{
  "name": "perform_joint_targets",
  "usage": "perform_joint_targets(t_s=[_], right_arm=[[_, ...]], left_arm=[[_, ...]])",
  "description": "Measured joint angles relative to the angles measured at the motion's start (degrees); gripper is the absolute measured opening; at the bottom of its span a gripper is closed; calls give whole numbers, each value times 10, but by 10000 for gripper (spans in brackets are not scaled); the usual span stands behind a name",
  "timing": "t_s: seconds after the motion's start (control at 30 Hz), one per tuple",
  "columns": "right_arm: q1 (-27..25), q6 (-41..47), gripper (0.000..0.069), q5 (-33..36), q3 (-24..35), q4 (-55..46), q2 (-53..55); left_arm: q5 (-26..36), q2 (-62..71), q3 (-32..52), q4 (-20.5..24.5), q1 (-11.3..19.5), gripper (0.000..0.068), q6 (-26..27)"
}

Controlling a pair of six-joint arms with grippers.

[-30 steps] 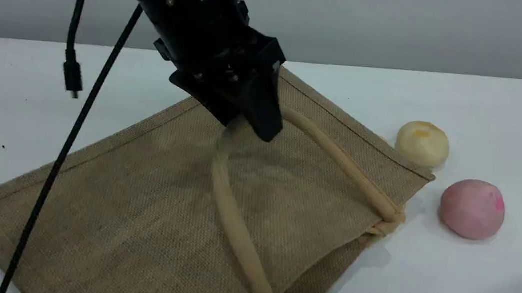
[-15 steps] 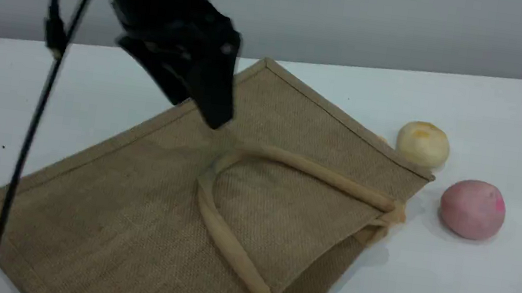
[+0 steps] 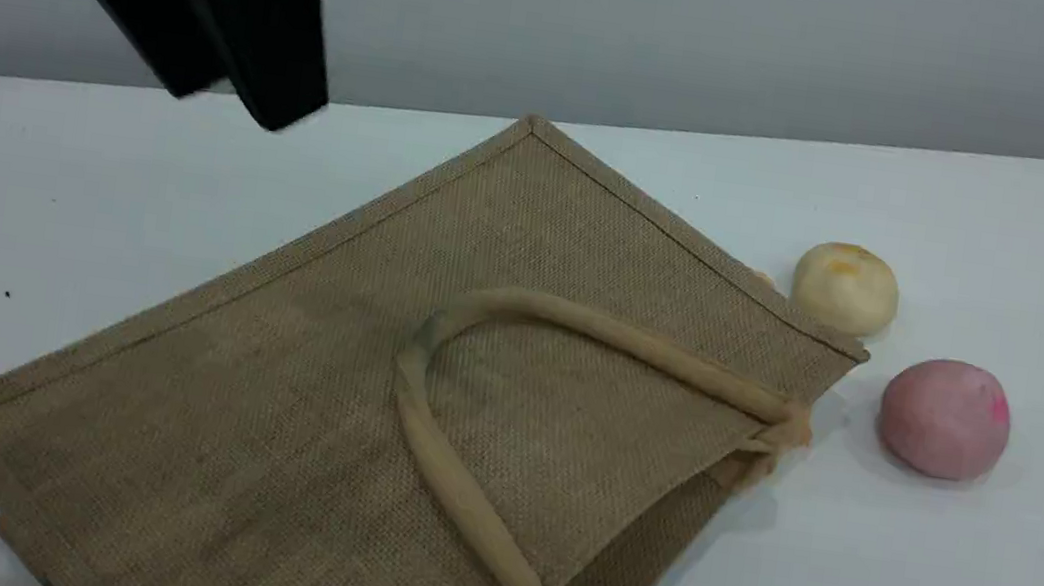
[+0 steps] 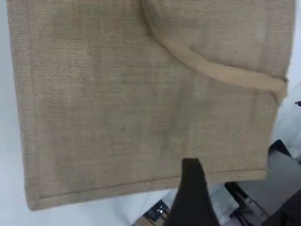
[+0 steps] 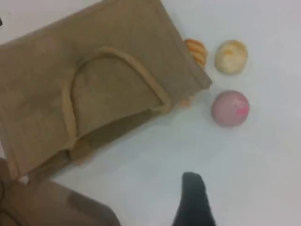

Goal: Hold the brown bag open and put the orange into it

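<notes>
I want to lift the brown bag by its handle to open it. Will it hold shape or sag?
The brown bag lies flat, so it probably collapses easily, though its coarse weave may keep the panels fairly stiff. The handle lies limp in a curve on the cloth, so it likely flops. Lifting it would probably raise only the upper side, opening the mouth.

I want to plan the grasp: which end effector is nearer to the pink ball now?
Probably right. The right end effector hangs over bare table near the pink ball; the left end effector is beyond the brown bag's far side.
</notes>
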Motion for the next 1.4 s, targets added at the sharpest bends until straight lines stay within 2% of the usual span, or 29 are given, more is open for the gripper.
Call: perform_joint_targets(t_s=[0.3, 0.47, 0.63, 0.8, 0.9, 1.13, 1.4], right_arm=[[0, 0, 442, -3, 89, -11, -158], [0, -1, 442, -59, 166, -11, -231], [0, -1, 442, -79, 224, -13, -270], [0, -1, 442, -90, 228, -14, -271], [0, -1, 442, -89, 229, -14, -271], [0, -1, 442, -89, 229, -13, -271], [0, -1, 442, -89, 229, -13, -271]], left_arm=[[1, -131, 55, 4, -75, 481, -58], [1, -220, 80, 4, -108, 481, -99], [2, -309, 91, 31, -108, 481, -138], [1, -400, 106, 69, -108, 481, -175], [1, -453, 132, 77, -108, 481, -177], [-2, -582, 239, 98, -108, 481, -179], [-67, -725, 397, 142, -108, 481, -179]])
